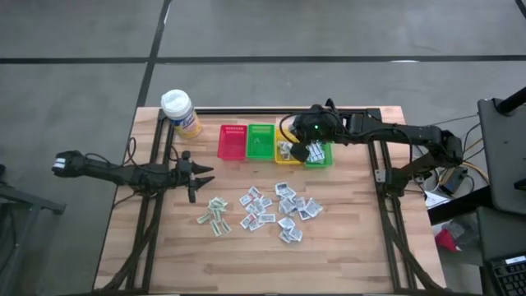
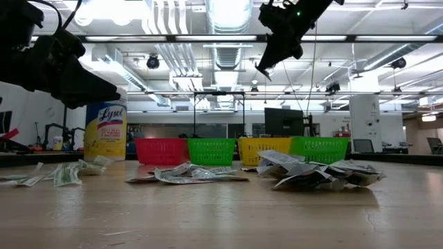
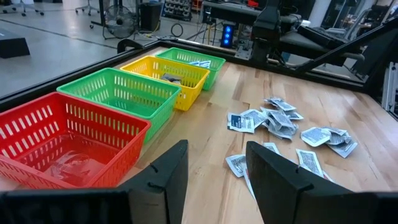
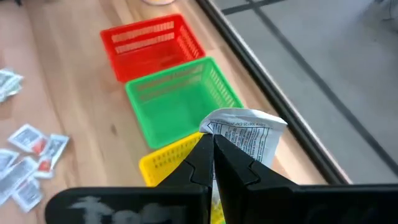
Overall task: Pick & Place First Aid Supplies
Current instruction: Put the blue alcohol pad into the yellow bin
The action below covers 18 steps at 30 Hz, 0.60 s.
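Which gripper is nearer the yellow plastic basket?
Right. The right gripper, shut on a white paper packet, hovers over the yellow plastic basket; the open left gripper waits beyond the red basket.

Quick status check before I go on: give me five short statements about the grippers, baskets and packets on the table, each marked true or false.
1. The right gripper is shut on a white paper packet. True.
2. The left gripper holds a packet. False: its fingers are open and empty, beside the red plastic basket.
3. The red basket holds several packets. False: it looks empty; packets show in the yellow plastic basket and the far green plastic basket.
4. Loose paper packets still lie on the wooden table. True.
5. The right gripper hangs above the yellow basket end of the row. True.
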Motion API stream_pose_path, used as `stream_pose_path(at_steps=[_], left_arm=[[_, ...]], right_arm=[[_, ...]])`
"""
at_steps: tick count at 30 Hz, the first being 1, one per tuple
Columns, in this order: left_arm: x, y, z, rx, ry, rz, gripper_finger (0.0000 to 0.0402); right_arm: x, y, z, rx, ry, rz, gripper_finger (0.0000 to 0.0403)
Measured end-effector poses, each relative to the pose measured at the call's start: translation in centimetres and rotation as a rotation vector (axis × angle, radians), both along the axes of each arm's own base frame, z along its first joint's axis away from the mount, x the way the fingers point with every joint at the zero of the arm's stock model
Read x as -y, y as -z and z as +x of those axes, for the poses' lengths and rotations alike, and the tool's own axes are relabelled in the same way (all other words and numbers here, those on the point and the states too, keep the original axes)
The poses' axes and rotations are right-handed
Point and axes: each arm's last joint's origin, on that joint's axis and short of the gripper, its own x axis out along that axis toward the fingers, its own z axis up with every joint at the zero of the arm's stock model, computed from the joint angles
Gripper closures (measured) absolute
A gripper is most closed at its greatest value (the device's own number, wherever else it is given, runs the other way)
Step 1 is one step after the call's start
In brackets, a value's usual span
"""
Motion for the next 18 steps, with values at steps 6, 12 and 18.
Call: stream_pose_path(at_steps=[6, 12, 18], left_arm=[[0.0, 0.0, 0.0, 0.001, 0.0, 0.0, 0.0243], [0.0, -0.1, 0.0, 0.01, 0.0, -0.002, 0.0243], [0.0, -0.1, 0.0, 0.009, 0.0, -0.002, 0.0243]], right_arm=[[1.2, 1.4, 0.8, -0.038, -0.065, 0.099, 0.0394], [3.0, 3.0, 2.8, -0.178, -0.103, 0.172, 0.0394], [4.5, 4.5, 4.7, -0.35, -0.171, 0.236, 0.0394]])
